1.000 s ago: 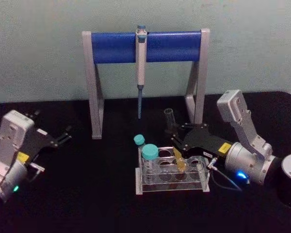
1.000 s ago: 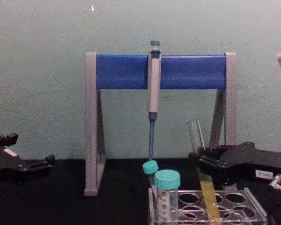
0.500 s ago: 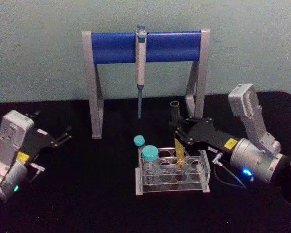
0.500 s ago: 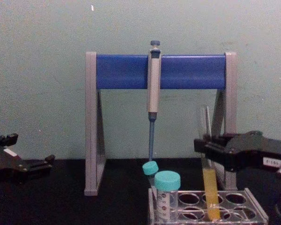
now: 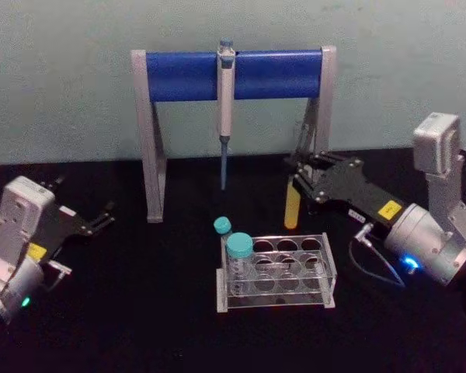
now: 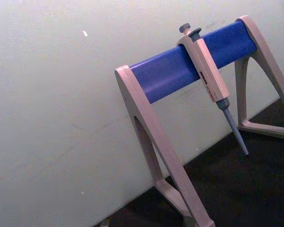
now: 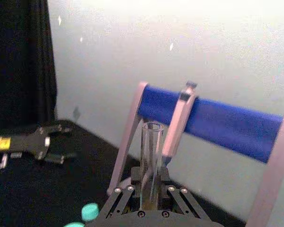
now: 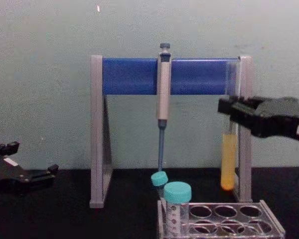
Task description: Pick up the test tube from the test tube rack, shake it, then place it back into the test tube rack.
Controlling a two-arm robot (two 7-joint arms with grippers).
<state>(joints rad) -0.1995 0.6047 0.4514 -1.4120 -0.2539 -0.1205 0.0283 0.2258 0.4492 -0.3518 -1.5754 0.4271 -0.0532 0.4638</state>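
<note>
Hanging upright from the right tool (image 5: 301,185), which is clamped round its upper part, the test tube (image 5: 292,210) is clear of the test tube rack (image 5: 273,298), above and just behind it, while the left tool (image 5: 99,219) lies well apart at the left of the desk (image 5: 163,311), jaws apart

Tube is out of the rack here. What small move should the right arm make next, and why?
Probably begin a gentle shake in place: the right gripper holds the test tube upright, its bottom clear of the test tube rack, so lifting looks done. The left gripper sits parked at left.
</note>
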